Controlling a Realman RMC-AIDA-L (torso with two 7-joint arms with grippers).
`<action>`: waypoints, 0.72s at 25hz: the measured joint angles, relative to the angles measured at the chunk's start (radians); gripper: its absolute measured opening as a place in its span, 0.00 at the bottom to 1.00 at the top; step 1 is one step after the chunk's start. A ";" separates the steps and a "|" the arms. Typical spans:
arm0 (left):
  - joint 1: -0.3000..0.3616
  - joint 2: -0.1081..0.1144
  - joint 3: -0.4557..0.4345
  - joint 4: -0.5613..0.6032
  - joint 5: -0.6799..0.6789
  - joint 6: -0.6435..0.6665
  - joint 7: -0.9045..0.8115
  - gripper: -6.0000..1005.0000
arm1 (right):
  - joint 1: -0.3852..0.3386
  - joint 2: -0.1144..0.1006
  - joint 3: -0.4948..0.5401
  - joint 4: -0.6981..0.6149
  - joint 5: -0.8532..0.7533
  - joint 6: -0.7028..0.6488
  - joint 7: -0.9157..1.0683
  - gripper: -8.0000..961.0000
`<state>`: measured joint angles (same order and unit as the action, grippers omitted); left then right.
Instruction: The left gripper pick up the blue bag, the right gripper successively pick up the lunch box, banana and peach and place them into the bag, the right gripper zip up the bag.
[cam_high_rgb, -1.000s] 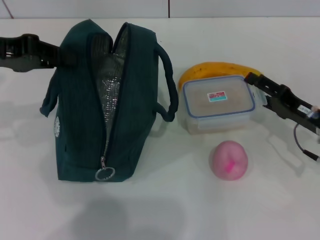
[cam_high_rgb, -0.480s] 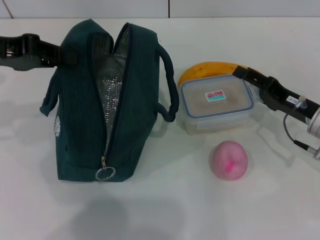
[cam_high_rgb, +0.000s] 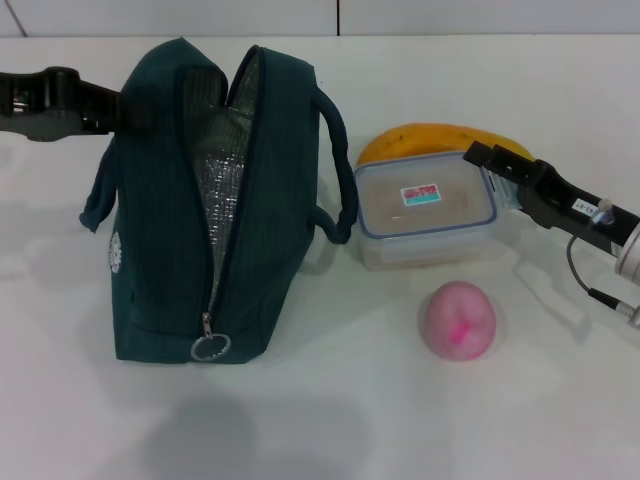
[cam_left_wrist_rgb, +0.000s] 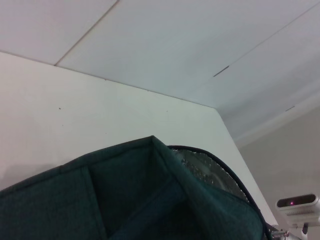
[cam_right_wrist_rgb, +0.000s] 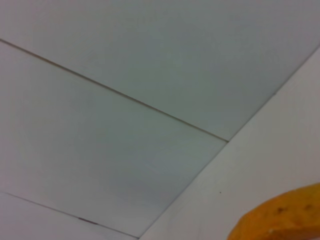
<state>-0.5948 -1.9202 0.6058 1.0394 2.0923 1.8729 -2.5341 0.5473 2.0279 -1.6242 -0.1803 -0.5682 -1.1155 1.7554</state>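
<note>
Right claw (cam_high_rgb: 497, 175) reaches low (arm slanting) against lunch box (cam_high_rgb: 425, 208) edge.

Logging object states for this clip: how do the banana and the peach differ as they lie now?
The banana is long, curved and yellow-orange; the peach is round and pale pink with a magenta spot. The banana lies behind the lunch box, partly hidden by it; the peach sits apart in front, fully visible. Both rest on the white table, outside the blue bag.
</note>
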 joint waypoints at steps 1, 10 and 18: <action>0.000 0.000 0.000 0.000 0.000 0.000 0.000 0.05 | -0.003 0.000 0.001 -0.001 0.000 -0.001 0.001 0.72; -0.002 0.000 0.000 0.001 0.000 0.000 0.001 0.05 | -0.013 0.000 0.000 -0.002 -0.001 -0.003 -0.006 0.46; -0.003 0.001 0.000 0.001 0.000 0.000 0.003 0.05 | -0.016 0.000 0.000 -0.001 -0.001 -0.016 -0.007 0.26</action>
<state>-0.5981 -1.9190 0.6059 1.0400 2.0923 1.8728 -2.5312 0.5312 2.0279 -1.6245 -0.1818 -0.5692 -1.1318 1.7486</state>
